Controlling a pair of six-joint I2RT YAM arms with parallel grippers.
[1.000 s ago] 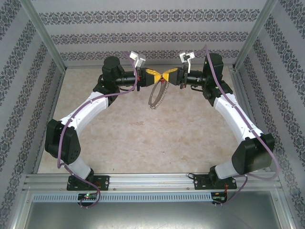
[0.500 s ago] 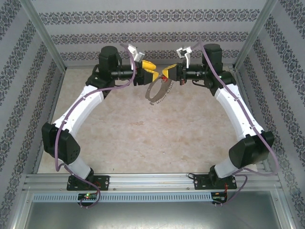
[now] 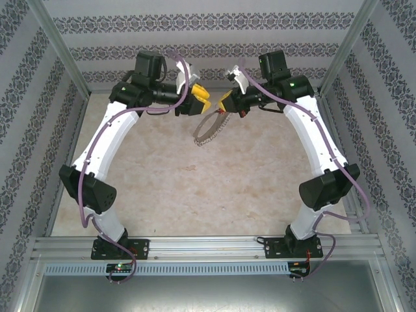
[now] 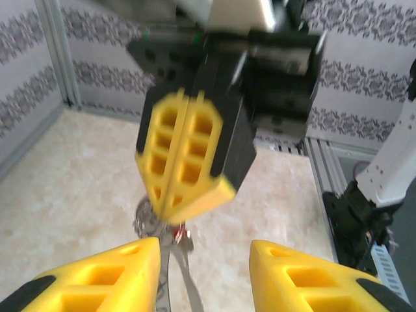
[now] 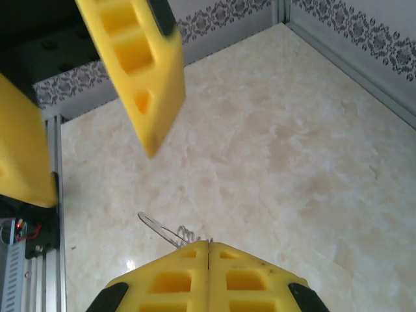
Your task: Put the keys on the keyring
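One keyring (image 3: 208, 127) — dangling from right gripper (image 5: 208, 246) pinch (left gripper (image 4: 205, 253) parted).

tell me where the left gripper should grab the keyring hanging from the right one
Probably the keyring's upper strand just below the shut right gripper, approached from the left gripper's side: the loop dangles floppy, steadiest near that pinch.
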